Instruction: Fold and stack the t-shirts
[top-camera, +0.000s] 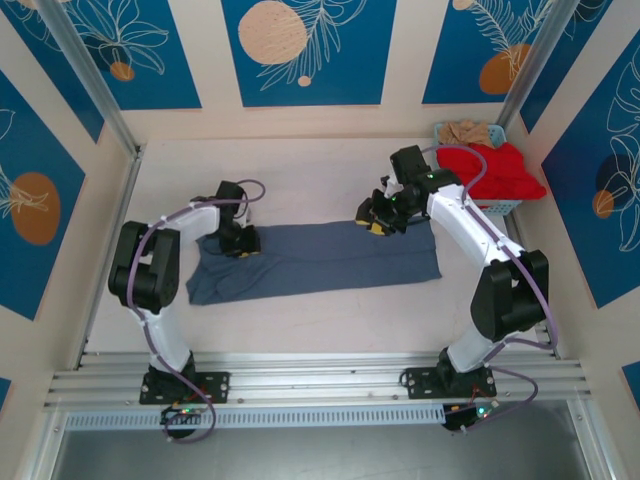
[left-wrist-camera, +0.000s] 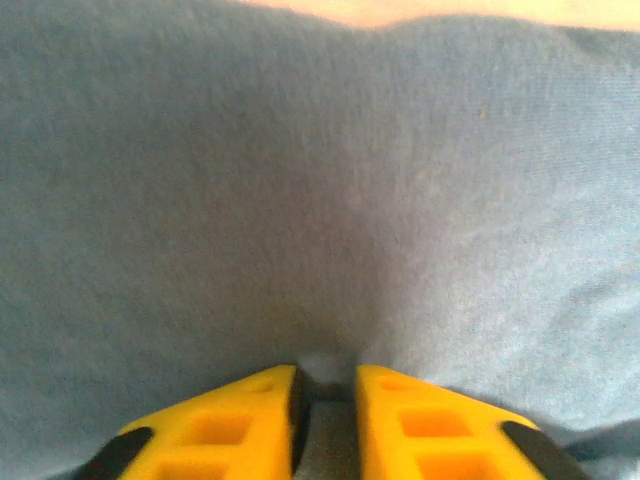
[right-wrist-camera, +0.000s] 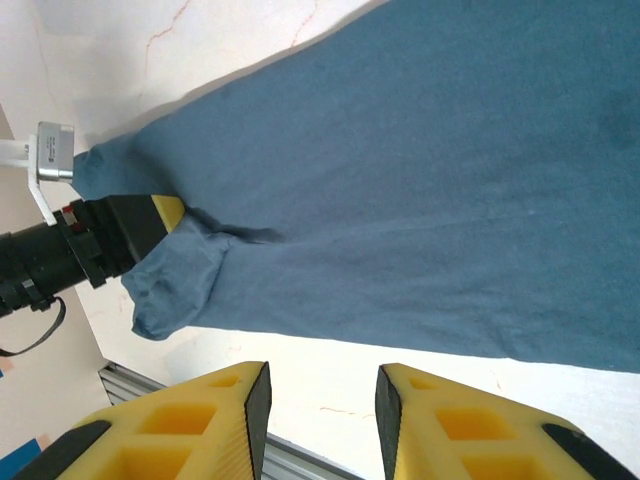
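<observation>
Left gripper (top-camera: 240, 243): you've got it down on the far-left end of the shirt, touching the cloth near the left edge of the table (top-camera: 300, 170).
Left fingers (left-wrist-camera: 230, 420): your wrist view has the two yellow pads drawn close, with a small pucker of blue cloth pinched in the narrow gap between them.
Slate-blue t-shirt (top-camera: 320, 260): it lies across the middle of the table as a long strip running left to right. The left end is bunched and wrinkled where you hold it, the right end flatter.
Right gripper (top-camera: 380, 222): you're over the far edge of the shirt, right of its middle.
Right fingers (right-wrist-camera: 200, 420): they're spread apart. Bare table and the shirt's edge show through the gap, and nothing is gripped.
Basket (top-camera: 500, 207): it sits at the far-right corner, well apart from the strip. The red t-shirt (top-camera: 497, 170) is heaped over it and the beige t-shirt (top-camera: 465, 132) is tucked just behind.
</observation>
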